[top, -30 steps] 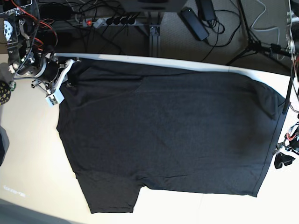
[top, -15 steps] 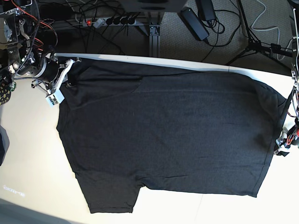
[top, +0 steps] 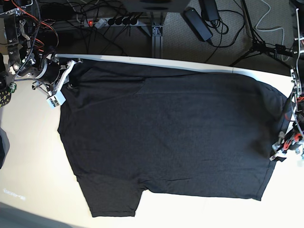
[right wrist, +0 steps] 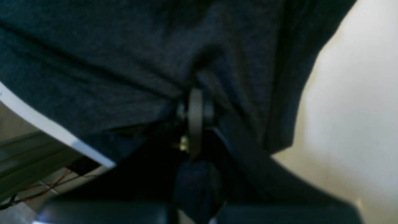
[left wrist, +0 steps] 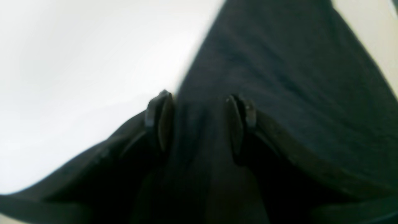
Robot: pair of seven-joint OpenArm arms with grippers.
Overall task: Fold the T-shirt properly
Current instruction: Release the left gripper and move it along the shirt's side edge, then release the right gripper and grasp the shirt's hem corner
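Note:
The black T-shirt [top: 166, 133] lies spread flat on the pale table [top: 28, 142], plain side up, with one sleeve at the front left. My right gripper [top: 72, 84] is at the shirt's far-left corner. In the right wrist view it [right wrist: 195, 93] is shut on a bunched fold of the T-shirt [right wrist: 108, 62]. My left gripper [top: 277, 154] is at the shirt's right edge. In the left wrist view it [left wrist: 199, 102] stands open, its fingers [left wrist: 160, 121] apart over the hem of the T-shirt [left wrist: 279, 77], with dark cloth in the gap.
Beyond the table's white far edge [top: 156, 61] the floor holds a power strip [top: 111, 21], cables and a tripod leg [top: 259, 47]. A dark object [top: 3, 147] pokes in at the left edge. Bare tabletop shows at the left and along the front.
My left arm has moved down at the shirt's right edge. The right arm and the shirt have stayed put.

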